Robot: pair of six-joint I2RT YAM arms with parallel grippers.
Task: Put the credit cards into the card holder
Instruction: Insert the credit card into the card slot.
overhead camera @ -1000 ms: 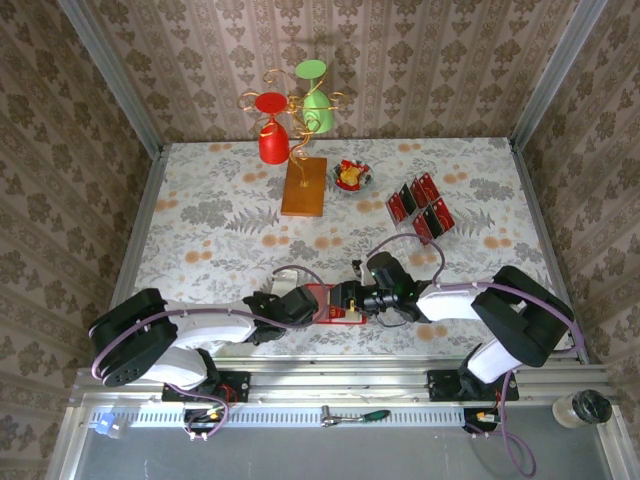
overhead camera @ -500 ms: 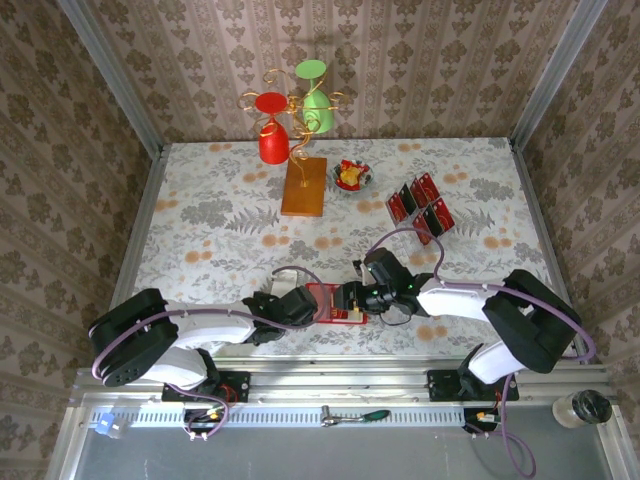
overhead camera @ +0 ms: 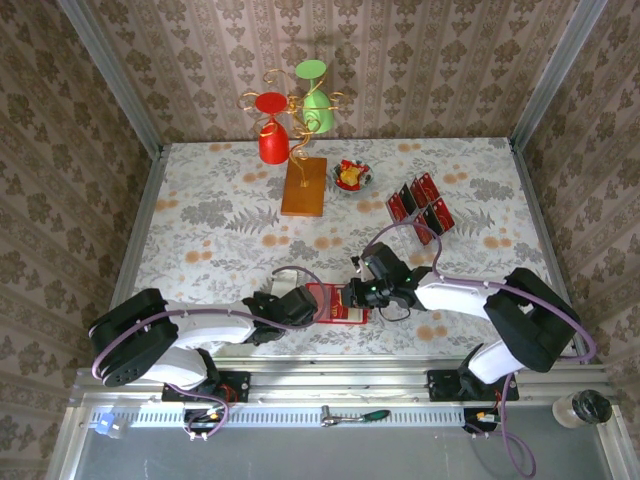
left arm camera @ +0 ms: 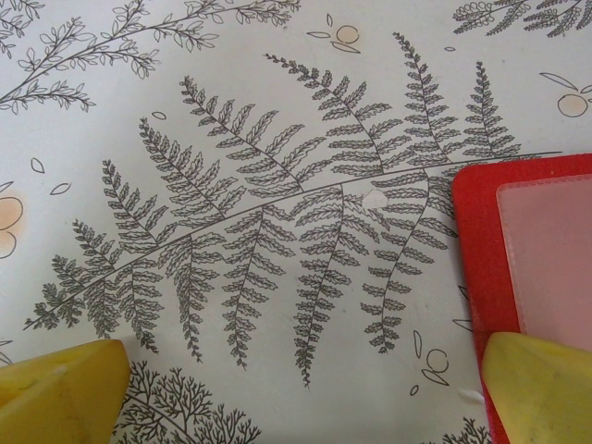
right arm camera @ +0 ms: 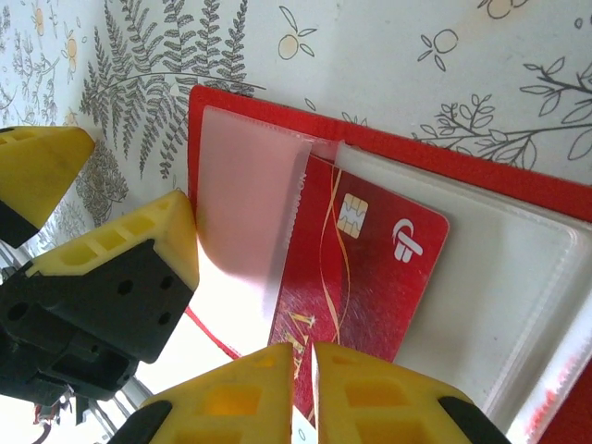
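The red card holder (overhead camera: 333,306) lies open near the table's front edge, pale inside up (left arm camera: 550,259). One red credit card (right arm camera: 370,268) with a chip lies flat on it, its left edge tucked under the clear pocket flap (right arm camera: 250,213). My right gripper (right arm camera: 305,379) is shut, its tips over the card's near edge and not clamping it. My left gripper (left arm camera: 296,398) is open, one finger (left arm camera: 536,388) on the holder's corner, the other (left arm camera: 55,393) on bare cloth. Several more credit cards (overhead camera: 420,208) lie at the back right.
A wire stand with a red and a green cup (overhead camera: 295,110) rises from an orange wooden slab (overhead camera: 304,187) at the back. A small bowl of sweets (overhead camera: 352,175) sits beside it. Walls close in the patterned table (overhead camera: 200,220).
My right gripper has closed from half open and slid a little right over the holder. The left arm has stayed where it was.
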